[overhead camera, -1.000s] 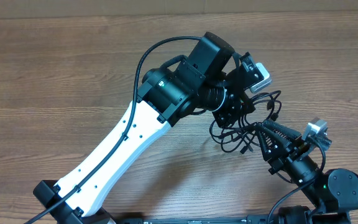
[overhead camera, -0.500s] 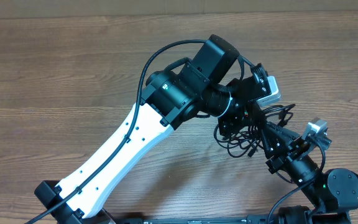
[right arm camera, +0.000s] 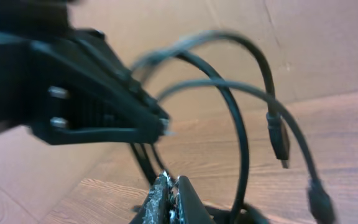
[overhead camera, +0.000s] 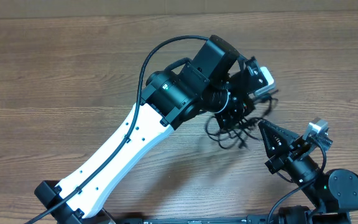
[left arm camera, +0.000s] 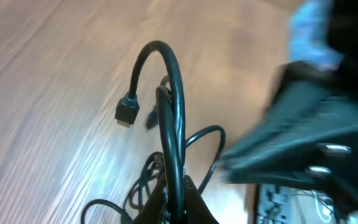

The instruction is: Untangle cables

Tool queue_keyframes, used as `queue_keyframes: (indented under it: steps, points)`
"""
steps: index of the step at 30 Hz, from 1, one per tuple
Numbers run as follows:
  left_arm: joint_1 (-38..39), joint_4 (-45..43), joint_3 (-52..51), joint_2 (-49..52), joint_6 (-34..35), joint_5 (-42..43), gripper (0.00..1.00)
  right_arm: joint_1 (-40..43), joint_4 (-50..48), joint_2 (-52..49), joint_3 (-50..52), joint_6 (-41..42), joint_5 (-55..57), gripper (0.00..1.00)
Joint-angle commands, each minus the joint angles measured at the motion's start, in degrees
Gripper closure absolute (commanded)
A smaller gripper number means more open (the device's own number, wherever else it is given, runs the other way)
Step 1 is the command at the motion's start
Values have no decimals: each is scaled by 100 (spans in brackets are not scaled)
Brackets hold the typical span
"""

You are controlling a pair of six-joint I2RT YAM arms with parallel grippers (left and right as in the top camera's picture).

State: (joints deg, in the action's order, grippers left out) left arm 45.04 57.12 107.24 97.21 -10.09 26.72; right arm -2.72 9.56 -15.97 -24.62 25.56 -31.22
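— Where are the cables (overhead camera: 229,132) lying?
— They are bunching over the wooden table (overhead camera: 55,74), between the two arms. The left gripper (left arm camera: 174,198) is pinching one strand tight, and the right gripper (right arm camera: 169,194) is closed with nothing in it.

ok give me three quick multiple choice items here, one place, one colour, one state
1. The cables lie: A far left of the overhead view; B at the top edge; C right of centre, where left tool and right tool meet.
2. The cables are: A black; B white; C red.
3. The left tool is: A wide open; B shut on a cable; C out of every view.
Key: 1 C, the overhead view shows the bunch at both tips; 2 A, every cord looks black; 3 B, its wrist view shows a cord pinched between closed fingers.
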Motion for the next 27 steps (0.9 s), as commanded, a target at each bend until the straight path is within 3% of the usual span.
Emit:
queue_keyframes:
  steps: [1, 6, 11, 12, 14, 15, 19, 27]
  points:
    - [33, 13, 92, -57, 612, -944, 96, -17, -258, 46, -15, 192, -328, 96]
    - [35, 46, 92, -57, 627, -946, 96, -17, -708, 46, -15, 367, -750, 96]
    - [37, 46, 92, -57, 619, -787, 96, -15, -553, 44, -15, 358, -586, 96]
    - [37, 46, 92, -57, 570, -708, 96, -15, -490, 44, -15, 358, -503, 91]
    - [37, 48, 92, -57, 444, -555, 96, -15, -334, 46, -15, 361, -291, 64]
    - [37, 52, 92, -57, 376, -470, 96, -15, -223, 46, -15, 361, -138, 55]
    - [37, 87, 92, -57, 195, -243, 96, -15, 136, 44, -15, 358, 304, 34]
    - [37, 111, 92, -57, 190, 557, 96, -15, 153, 44, -15, 356, 337, 33]
